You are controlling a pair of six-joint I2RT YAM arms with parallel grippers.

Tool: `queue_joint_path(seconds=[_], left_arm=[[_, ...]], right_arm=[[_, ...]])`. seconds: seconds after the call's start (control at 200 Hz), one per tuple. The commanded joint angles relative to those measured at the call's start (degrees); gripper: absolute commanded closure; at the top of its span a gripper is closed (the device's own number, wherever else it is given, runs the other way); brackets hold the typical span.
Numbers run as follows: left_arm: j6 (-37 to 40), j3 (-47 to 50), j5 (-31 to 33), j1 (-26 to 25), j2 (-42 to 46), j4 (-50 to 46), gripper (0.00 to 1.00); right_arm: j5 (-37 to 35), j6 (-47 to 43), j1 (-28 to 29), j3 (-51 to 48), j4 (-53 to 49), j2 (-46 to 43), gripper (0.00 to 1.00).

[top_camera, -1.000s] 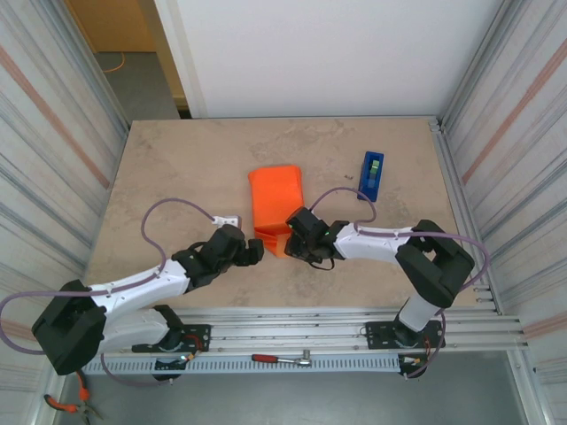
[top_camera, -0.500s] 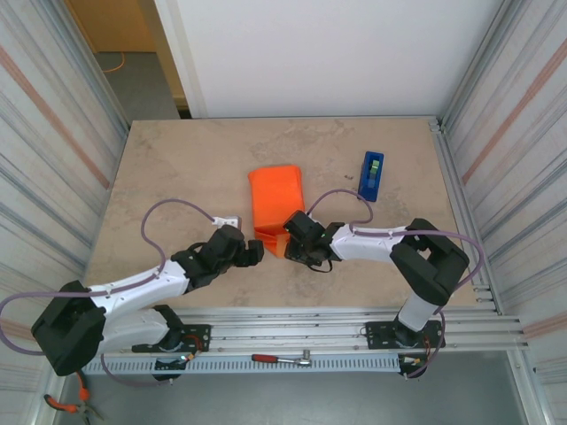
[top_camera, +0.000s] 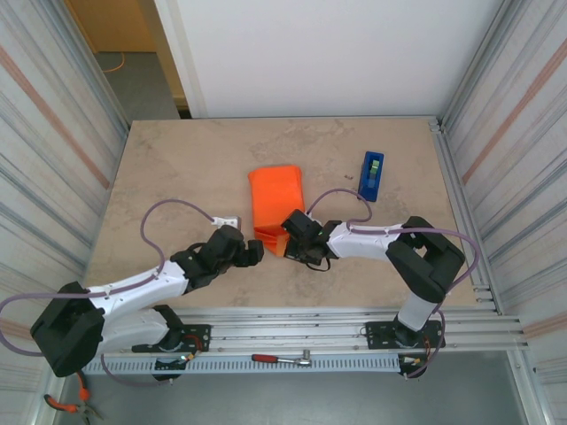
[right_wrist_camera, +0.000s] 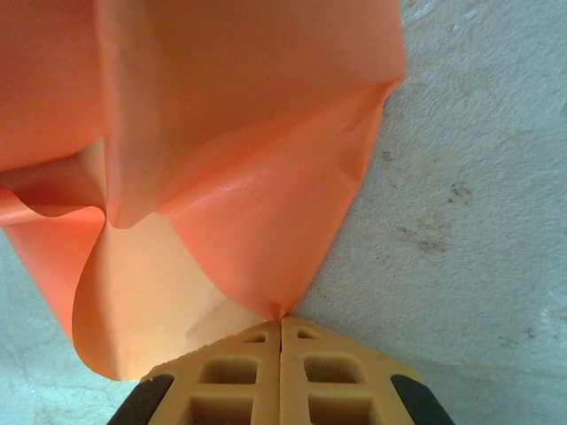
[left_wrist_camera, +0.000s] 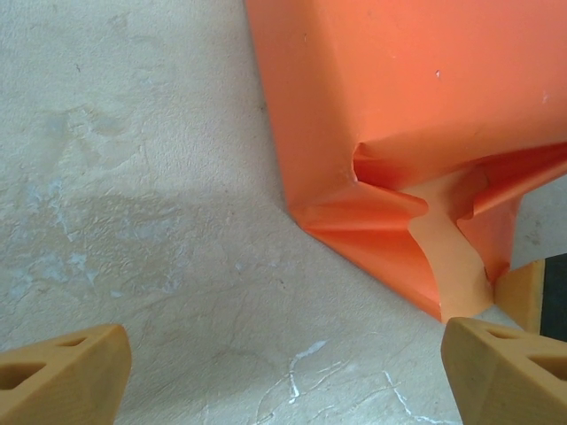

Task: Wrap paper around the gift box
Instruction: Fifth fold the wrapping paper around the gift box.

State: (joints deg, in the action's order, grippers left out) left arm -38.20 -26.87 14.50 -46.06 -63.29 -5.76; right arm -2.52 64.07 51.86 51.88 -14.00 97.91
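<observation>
Right gripper [right_wrist_camera: 282, 332]: the fingers [right_wrist_camera: 221, 372] are pressed together, with the pointed corner of a flap of the paper [right_wrist_camera: 239, 106] caught at their seam. The right wrist view shows this contact. The top view shows only the right gripper [top_camera: 285, 237] against the near end of the orange parcel.

Left gripper [left_wrist_camera: 283, 376]: the fingers [left_wrist_camera: 62, 372] stand wide apart and hold nothing. In the left wrist view, bare bench [left_wrist_camera: 133, 177] lies between them. The right-hand finger sits just beside the parcel's near corner, and whether it touches cannot be determined.

The paper [top_camera: 275, 199] is folded into a flat, box-shaped parcel at the middle of the bench [top_camera: 177, 168], long axis running from far edge to near edge. The left wrist view shows the near end of the paper [left_wrist_camera: 399, 106], with creased flaps overlapping and a paler underside exposed (this detail is not resolvable from above).

In the top view, the left gripper [top_camera: 252, 252] lies near the parcel's near left corner. A blue tape dispenser [top_camera: 372, 175] sits toward the right edge, well apart from the parcel.
</observation>
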Motion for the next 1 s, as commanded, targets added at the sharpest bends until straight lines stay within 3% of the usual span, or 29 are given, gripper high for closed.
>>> queue_joint_path(seconds=[0.0, 0.656, 0.762, 0.992], left_arm=[[0.32, 1.1, -0.66, 0.36, 1.57, -0.02, 0.09], [-0.3, 4.23, -5.77, 0.32, 1.49, 3.57, 0.13], [-0.41, 5.31, -7.9, -0.57, 0.18, 6.34, 0.19], [-0.63, 5.96, -10.23, -3.47, -5.45, 13.05, 0.48]], right_arm=[[-1.65, 1.07, 0.15, 0.49, -2.33, -0.93, 1.0], [-1.0, 0.51, -0.95, 0.58, -2.0, -6.83, 1.0], [-0.19, 0.34, -1.36, 1.01, -1.58, -7.29, 1.0], [1.12, -0.09, -2.36, 1.94, -1.12, -8.28, 1.0]])
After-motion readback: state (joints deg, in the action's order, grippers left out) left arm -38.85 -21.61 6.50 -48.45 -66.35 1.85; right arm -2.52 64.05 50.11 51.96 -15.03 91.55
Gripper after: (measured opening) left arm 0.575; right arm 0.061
